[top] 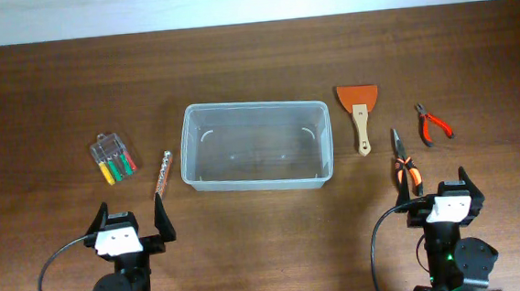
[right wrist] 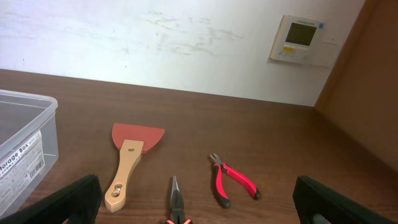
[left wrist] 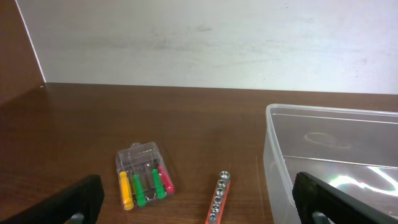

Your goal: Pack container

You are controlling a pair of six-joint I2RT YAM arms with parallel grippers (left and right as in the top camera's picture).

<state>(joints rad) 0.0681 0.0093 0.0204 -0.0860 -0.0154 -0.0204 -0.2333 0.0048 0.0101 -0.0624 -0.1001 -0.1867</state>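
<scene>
The clear plastic container point(top: 255, 146) stands empty at the table's middle; it also shows in the left wrist view point(left wrist: 329, 155) and the right wrist view point(right wrist: 22, 143). My left gripper point(top: 129, 221) is open and empty near the front edge, in front of a small clear case of coloured screwdrivers point(top: 113, 158) and an orange socket rail point(top: 163, 171). My right gripper point(top: 433, 193) is open and empty, just in front of orange-handled needle-nose pliers point(top: 403, 163). A wooden-handled scraper point(top: 359, 113) and red cutters point(top: 433, 122) lie right of the container.
A pale wall borders the table's far edge. A wall thermostat point(right wrist: 300, 38) shows in the right wrist view. Bare wood lies between the grippers in front of the container.
</scene>
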